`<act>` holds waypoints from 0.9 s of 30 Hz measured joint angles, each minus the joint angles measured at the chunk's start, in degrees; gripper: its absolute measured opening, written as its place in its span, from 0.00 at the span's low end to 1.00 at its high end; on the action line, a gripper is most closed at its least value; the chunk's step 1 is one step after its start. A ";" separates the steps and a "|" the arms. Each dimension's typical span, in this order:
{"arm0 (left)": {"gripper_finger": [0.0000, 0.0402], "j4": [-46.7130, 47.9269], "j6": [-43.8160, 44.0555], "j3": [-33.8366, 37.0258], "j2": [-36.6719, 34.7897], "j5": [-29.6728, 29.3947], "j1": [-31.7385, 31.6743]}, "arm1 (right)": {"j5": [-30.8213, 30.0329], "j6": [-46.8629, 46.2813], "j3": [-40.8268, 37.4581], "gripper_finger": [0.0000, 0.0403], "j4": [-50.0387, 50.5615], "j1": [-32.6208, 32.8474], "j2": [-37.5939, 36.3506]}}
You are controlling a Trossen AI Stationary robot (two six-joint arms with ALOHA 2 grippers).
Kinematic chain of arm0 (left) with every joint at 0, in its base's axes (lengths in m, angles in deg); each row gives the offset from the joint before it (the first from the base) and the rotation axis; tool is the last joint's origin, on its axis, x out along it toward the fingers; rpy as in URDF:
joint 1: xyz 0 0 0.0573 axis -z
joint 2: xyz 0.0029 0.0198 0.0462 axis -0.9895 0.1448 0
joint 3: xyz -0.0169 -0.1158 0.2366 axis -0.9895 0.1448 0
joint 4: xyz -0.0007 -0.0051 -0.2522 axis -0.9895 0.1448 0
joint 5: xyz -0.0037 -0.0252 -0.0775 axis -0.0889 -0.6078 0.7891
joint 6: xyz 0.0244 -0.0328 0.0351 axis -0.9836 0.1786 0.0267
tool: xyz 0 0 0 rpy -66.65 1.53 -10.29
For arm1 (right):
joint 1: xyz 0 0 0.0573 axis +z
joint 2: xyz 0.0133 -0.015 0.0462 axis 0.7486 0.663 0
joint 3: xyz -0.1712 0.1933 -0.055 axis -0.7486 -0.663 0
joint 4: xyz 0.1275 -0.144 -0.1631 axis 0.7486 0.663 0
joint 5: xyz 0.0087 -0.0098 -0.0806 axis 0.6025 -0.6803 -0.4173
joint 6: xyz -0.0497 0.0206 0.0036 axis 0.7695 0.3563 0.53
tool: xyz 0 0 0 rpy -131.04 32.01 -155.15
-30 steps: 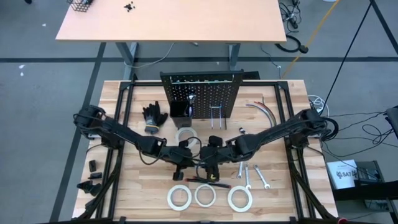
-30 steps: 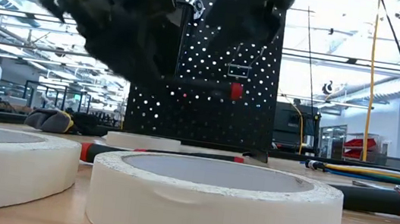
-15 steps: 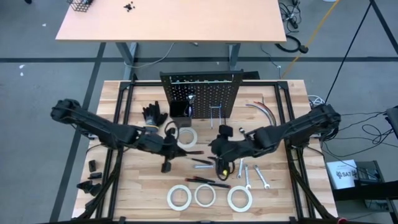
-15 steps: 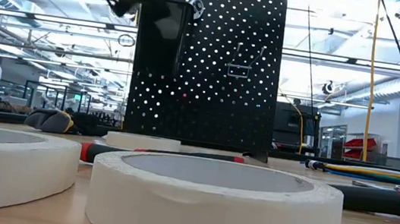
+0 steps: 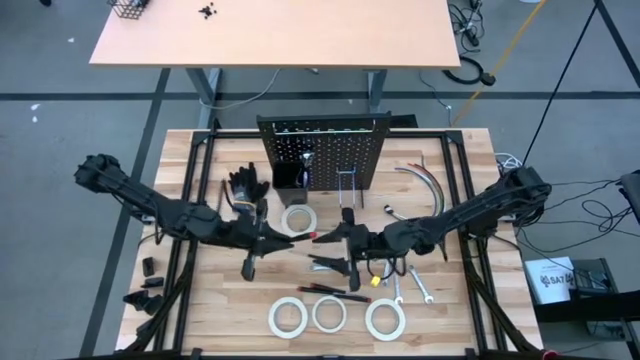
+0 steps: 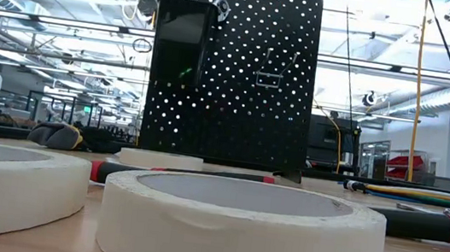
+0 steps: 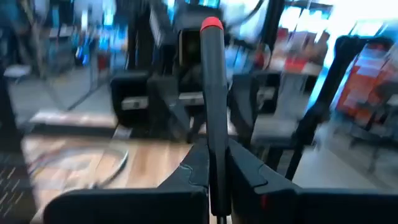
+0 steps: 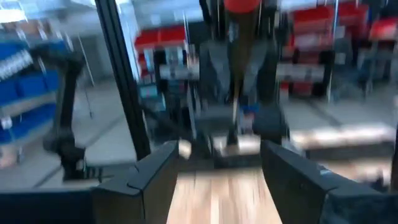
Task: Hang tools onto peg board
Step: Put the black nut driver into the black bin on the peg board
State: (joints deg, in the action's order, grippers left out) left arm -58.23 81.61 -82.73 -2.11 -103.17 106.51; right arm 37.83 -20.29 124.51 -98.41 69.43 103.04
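Note:
My left gripper [image 5: 287, 240] hangs over the table's middle, shut on a thin black screwdriver with a red end [image 7: 211, 25]; the red end [image 5: 316, 237] points toward the table's right. Facing it, my right gripper [image 5: 332, 250] stands open and level, and its fingers [image 8: 155, 177] hold nothing. The peg board [image 5: 322, 155] stands upright at the far middle with a black bin [image 6: 181, 43] on it. Tape rolls [image 5: 329, 314], wrenches [image 5: 393, 285] and more screwdrivers [image 5: 332, 292] lie flat on the tabletop. My left gripper pinches the screwdriver's black handle [image 7: 215, 134] between its two fingers. The fingers come level from the table's left, and the handle runs along them, with the red end out beyond the tips. The screwdriver is about level and lifted clear of the table.
Black gloves [image 5: 248, 186] lie left of the peg board and curved hoses [image 5: 420, 178] right of it. Another tape roll [image 5: 298, 218] lies just in front of the board. Several rolls line the near edge [image 6: 243, 223].
My left gripper has risen with the screwdriver out of the low view, drawn back toward the table's left edge and tipped up to level. My right gripper has tipped up from pointing down to level and lifted well up; it now faces the left one.

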 joint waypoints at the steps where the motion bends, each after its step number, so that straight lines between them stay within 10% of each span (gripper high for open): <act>1: 0.05 -3.10 -0.38 0.53 0.44 0.21 -0.06 | 0.02 1.18 0.21 0.54 -2.49 0.02 0.60; 27: 0.05 -18.73 -1.04 0.99 6.84 3.67 0.36 | 0.02 10.38 12.47 0.50 -5.66 -0.72 5.04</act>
State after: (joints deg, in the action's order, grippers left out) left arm -76.97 80.57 -81.73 4.74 -99.49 106.88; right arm 37.85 -9.92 136.98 -104.07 68.70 108.08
